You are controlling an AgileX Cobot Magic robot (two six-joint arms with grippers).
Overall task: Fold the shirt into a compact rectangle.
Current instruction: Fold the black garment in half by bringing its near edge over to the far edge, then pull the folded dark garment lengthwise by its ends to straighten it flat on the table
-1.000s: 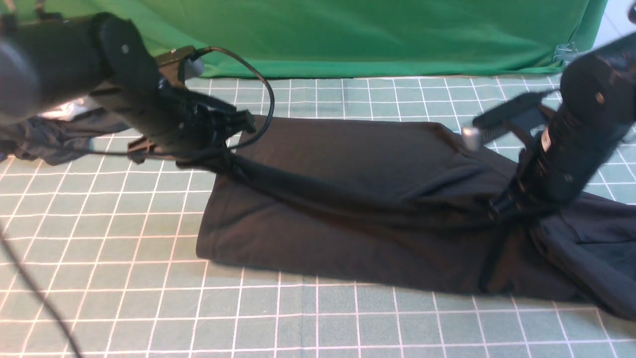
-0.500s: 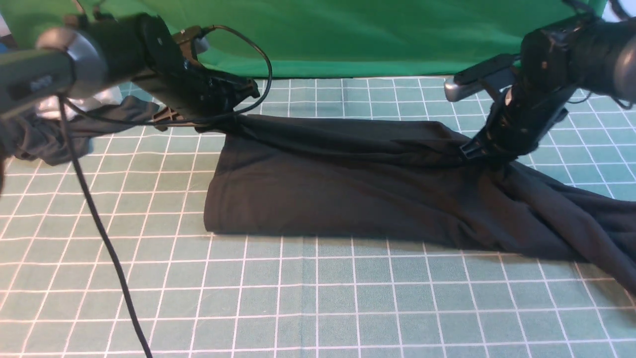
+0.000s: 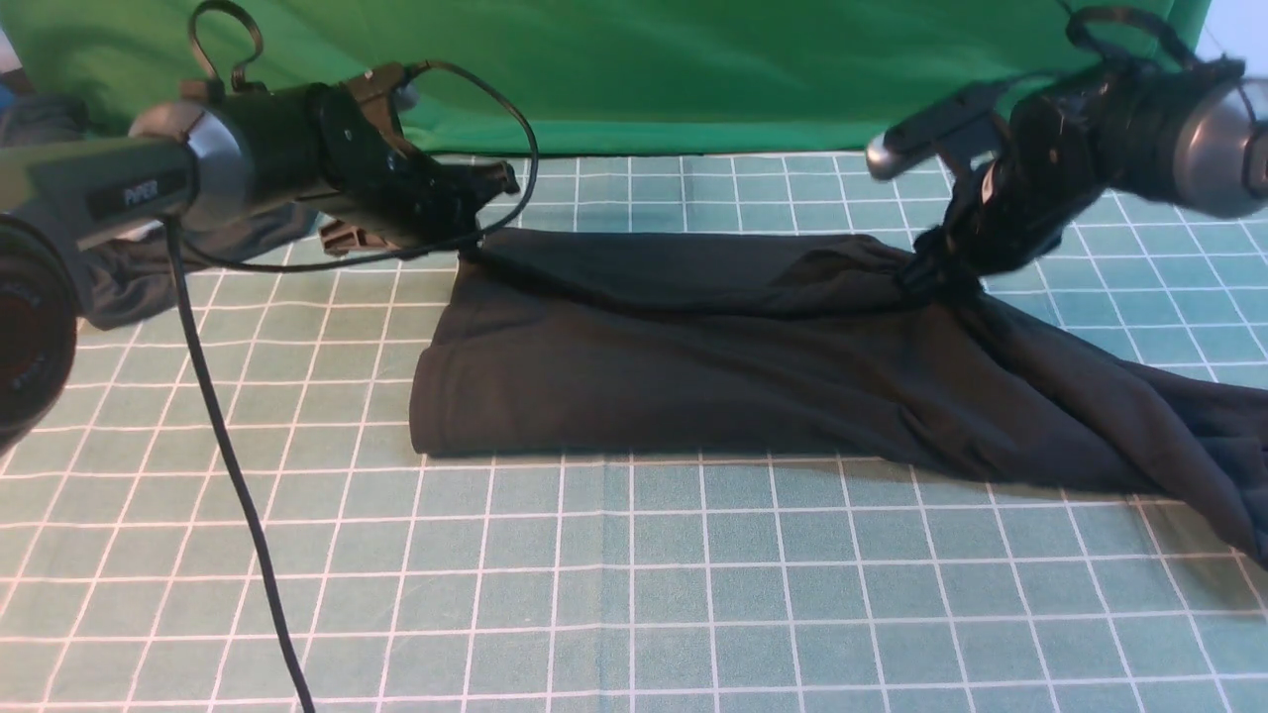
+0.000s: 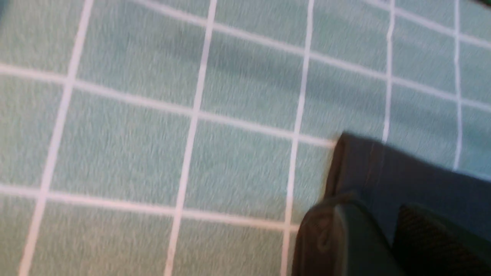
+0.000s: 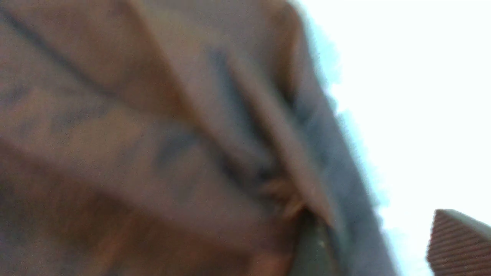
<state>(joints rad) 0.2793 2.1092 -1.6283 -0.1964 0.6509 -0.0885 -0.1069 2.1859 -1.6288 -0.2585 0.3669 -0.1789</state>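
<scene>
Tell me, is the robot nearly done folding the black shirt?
Partway. The shirt already lies folded into a long band. The left end effector and right end effector are at its far edge. Its right end trails bunched, so crosswise folds remain.

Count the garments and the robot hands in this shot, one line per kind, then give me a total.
Garments: 2 (the shirt, a dark bunched garment)
Robot hands: 2 (left hand, right hand)
Total: 4

backdrop: green [image 3: 743, 69] | mat: white-gridded [image 3: 634, 594] | far left: dark grey garment [image 3: 129, 292]
</scene>
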